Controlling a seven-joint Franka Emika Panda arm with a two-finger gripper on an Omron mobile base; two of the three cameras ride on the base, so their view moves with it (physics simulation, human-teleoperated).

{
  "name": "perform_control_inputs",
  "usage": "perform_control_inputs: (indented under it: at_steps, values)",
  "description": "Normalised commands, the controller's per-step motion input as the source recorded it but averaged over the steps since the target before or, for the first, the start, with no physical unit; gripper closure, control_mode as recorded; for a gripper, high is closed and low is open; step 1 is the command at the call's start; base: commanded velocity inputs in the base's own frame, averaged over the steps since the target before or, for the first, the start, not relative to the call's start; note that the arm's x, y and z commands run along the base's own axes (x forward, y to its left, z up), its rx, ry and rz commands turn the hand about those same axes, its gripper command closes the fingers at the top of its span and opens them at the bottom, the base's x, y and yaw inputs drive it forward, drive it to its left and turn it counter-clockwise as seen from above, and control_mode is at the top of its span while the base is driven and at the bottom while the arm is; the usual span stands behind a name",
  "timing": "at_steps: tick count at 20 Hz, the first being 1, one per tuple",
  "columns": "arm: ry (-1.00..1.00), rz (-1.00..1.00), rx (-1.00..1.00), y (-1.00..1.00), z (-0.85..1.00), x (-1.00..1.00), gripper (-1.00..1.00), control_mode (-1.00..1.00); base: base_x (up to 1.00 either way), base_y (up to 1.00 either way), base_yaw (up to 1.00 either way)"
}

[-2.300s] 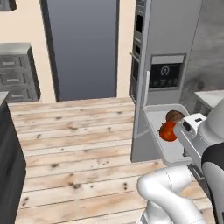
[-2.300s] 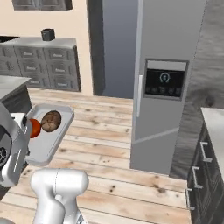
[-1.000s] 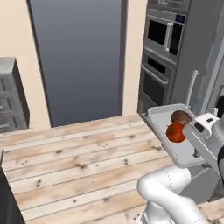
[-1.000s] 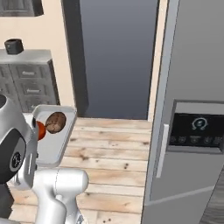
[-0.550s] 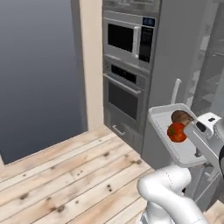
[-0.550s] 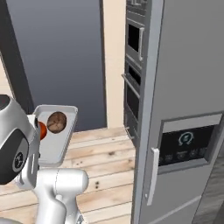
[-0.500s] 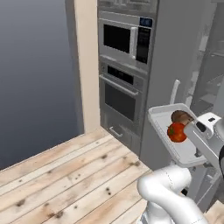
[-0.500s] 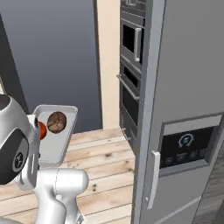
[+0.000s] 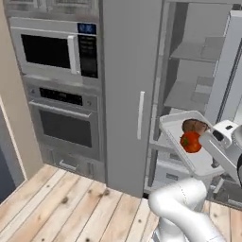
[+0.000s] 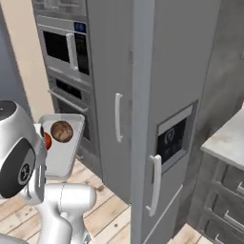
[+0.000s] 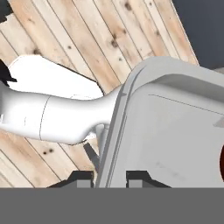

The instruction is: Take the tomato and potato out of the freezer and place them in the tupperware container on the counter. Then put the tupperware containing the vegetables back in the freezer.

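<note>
Item: tupperware container (image 9: 189, 150), tomato (image 9: 190, 142) and potato (image 9: 194, 126) aboard, rim clamped in pincer (image 11: 110, 175); carry level toward the open freezer (image 9: 201, 71) shelves, avoiding tilt.

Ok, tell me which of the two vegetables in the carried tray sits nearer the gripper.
The tomato, the red-orange ball. In the tupperware container it lies next to the gripper clamped on the rim, while the brown potato sits beyond it, toward the tray's far end.
</note>
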Motion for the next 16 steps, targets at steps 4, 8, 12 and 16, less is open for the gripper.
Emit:
perform_control_inputs:
  at_steps: [4,8,12,16]
  values:
    - [0.00,0.00,0.00,0.00,0.00,0.00,1.00,1.00,0.31,0.46,-0.82]
    - [0.00,0.00,0.00,0.00,0.00,0.00,1.00,1.00,0.37,0.54,-0.78]
    - [0.00,0.00,0.00,0.00,0.00,0.00,1.00,1.00,0.40,0.54,-0.79]
    - [0.00,0.00,0.00,0.00,0.00,0.00,1.00,1.00,0.26,0.82,-0.64]
